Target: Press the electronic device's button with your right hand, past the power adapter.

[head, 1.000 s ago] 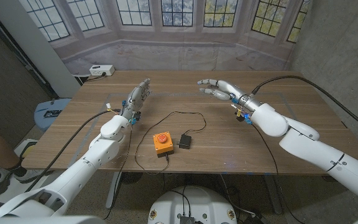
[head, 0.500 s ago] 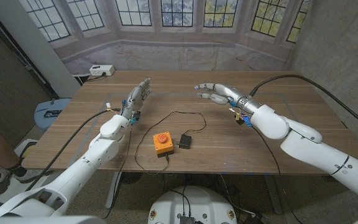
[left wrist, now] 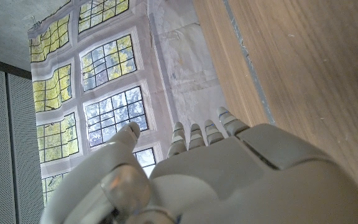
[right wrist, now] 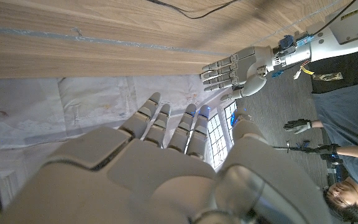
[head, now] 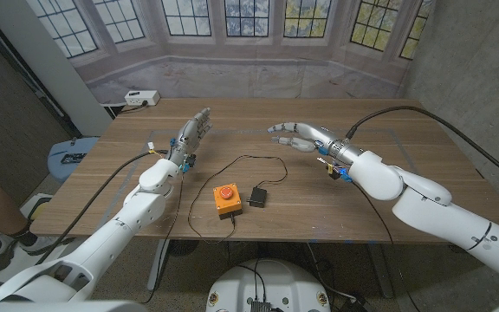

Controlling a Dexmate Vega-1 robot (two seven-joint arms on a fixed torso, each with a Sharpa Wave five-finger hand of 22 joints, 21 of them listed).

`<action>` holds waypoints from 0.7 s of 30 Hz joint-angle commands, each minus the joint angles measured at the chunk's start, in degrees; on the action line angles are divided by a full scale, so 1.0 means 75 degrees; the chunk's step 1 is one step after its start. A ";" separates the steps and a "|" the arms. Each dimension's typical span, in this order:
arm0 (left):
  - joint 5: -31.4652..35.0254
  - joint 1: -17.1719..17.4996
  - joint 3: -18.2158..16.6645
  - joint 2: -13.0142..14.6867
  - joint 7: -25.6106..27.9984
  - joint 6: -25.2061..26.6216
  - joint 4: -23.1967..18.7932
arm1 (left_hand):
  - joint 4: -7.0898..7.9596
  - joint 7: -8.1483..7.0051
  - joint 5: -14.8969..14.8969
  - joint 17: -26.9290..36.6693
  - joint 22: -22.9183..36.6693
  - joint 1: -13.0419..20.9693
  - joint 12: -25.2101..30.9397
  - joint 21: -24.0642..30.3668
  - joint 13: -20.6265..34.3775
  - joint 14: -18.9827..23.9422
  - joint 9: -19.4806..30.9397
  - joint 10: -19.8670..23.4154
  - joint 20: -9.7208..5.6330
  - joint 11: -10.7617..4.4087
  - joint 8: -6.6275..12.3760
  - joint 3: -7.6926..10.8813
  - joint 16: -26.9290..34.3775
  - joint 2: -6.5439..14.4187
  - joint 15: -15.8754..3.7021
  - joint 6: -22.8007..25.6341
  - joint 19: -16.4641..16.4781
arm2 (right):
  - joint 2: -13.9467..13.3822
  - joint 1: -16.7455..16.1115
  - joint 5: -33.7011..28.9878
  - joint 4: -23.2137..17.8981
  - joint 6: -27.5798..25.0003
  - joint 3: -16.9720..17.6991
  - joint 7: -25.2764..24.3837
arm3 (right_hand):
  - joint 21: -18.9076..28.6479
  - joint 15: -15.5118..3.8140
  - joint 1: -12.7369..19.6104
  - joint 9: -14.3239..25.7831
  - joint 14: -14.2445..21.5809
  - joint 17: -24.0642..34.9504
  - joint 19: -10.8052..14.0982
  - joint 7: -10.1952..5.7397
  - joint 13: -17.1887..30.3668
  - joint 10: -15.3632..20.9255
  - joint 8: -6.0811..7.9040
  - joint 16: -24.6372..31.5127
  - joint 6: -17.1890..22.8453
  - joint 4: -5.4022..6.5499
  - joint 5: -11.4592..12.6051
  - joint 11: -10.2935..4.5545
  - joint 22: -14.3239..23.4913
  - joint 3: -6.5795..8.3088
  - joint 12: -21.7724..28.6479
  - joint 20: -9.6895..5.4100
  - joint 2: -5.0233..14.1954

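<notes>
Electronic device (head: 225, 199): small orange box, red round button (head: 225, 192) on top, sitting flat near the table's front edge, middle. Power adapter (head: 257, 197): small black block, just beside the device on the robot's right, not touching. Thin black cable (head: 251, 159) loops from adapter back over the table and round to the device

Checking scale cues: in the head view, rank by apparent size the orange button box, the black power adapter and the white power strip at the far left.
1. orange button box
2. white power strip, though it lies farther from the camera
3. black power adapter
</notes>
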 commanded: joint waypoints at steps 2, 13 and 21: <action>0.0019 0.0040 -0.0001 0.0091 -0.0049 0.0025 -0.0090 | -0.0065 -0.0020 -0.0025 0.0025 0.0037 -0.0014 0.0037 0.0035 0.0007 0.0006 0.0031 -0.0006 0.0025 0.0017 0.0000 0.0023 0.0013 -0.0032 0.0075 -0.0046 0.0014 | -0.0073 -0.0173 -0.0437 -0.0269 -0.0222 -0.0116 0.0011 | 0.0010 -0.0080 0.0092 0.0014 0.0119 0.0012 -0.0018 -0.0035 -0.0003 0.0147 0.0086 0.0064 0.0161 -0.0006 0.0024 -0.0037 0.0031 0.0008 0.0010 -0.0007 -0.0020; 0.0005 -0.0046 -0.0005 0.0091 -0.0176 -0.0044 0.0016 | -0.0073 -0.0030 -0.0026 0.0026 0.0037 -0.0027 0.0037 0.0036 0.0007 0.0006 0.0032 -0.0007 0.0027 0.0015 0.0001 0.0034 0.0014 -0.0031 0.0073 -0.0049 0.0015 | -0.0028 -0.0156 -0.0701 -0.0392 -0.0360 -0.0241 0.0167 | 0.0027 -0.0106 0.0172 0.0009 0.0258 0.0001 0.0004 -0.0092 -0.0009 0.0315 0.0104 0.0100 0.0348 -0.0040 0.0031 -0.0110 0.0029 0.0029 0.0019 -0.0029 -0.0015; 0.0024 -0.0072 -0.0041 0.0115 -0.0196 -0.0126 0.0067 | -0.0079 -0.0027 -0.0026 0.0027 0.0037 -0.0037 0.0038 0.0036 0.0007 0.0003 0.0032 -0.0006 0.0025 0.0017 0.0001 0.0042 0.0014 -0.0032 0.0078 -0.0052 0.0012 | -0.0035 -0.0141 -0.0978 -0.0522 -0.0463 -0.0334 0.0259 | 0.0081 -0.0144 0.0269 0.0007 0.0345 -0.0011 0.0171 0.0032 -0.0011 0.0381 0.0081 0.0114 0.0415 -0.0074 0.0041 0.0028 0.0024 0.0061 -0.0004 -0.0088 -0.0005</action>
